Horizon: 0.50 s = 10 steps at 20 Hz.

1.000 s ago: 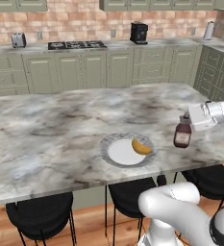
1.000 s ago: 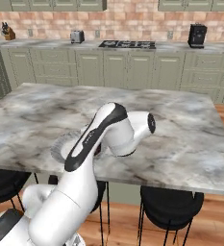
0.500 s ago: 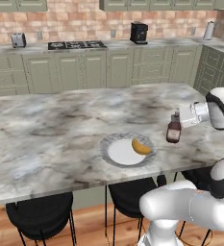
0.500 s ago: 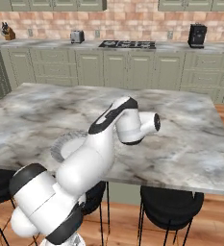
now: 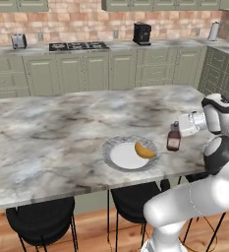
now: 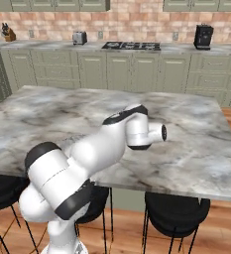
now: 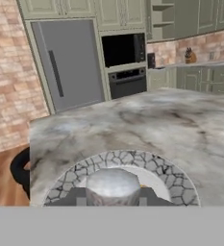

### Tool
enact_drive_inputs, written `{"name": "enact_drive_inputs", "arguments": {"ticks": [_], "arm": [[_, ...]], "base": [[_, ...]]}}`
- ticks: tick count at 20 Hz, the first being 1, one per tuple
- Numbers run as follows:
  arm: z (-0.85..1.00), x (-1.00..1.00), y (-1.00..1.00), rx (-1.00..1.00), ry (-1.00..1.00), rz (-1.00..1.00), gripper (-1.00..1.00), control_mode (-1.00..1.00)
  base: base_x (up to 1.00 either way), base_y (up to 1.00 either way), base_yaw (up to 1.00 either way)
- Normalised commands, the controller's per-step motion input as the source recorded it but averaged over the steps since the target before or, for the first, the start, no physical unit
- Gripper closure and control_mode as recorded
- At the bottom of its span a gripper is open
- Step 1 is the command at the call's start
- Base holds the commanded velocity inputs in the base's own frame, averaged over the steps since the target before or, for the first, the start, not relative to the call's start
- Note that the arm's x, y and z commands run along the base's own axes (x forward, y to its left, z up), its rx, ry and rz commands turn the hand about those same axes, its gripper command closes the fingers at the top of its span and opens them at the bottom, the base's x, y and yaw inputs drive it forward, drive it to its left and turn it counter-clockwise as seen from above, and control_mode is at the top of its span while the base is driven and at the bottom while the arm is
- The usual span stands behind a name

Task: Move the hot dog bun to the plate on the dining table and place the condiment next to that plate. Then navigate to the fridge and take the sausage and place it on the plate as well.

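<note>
Condiment (image 5: 173, 137) now nearer plate (image 5: 115, 145) rim.

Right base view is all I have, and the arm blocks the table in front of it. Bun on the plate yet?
Observer: Yes. In the left base view the hot dog bun lies on the right part of the plate.
Operator: Condiment?
Observer: The condiment is upright just right of the plate, with the jaws shut on it near the neck. I can't tell whether it touches the dining table.
Operator: Fridge door?
Observer: The hand view shows the fridge past the table's far end, door closed.
</note>
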Motion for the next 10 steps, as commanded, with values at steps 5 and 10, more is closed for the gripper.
{"name": "enact_drive_inputs", "arguments": {"ticks": [5,10], "arm": [[-0.25,0.20,0.00,-0.02,-0.01,0.00,1.00,-1.00],[-0.19,0.32,0.00,0.00,-0.03,0.00,1.00,-1.00]], "base": [[0.00,0.00,0.00],[0.00,0.00,0.00]]}}
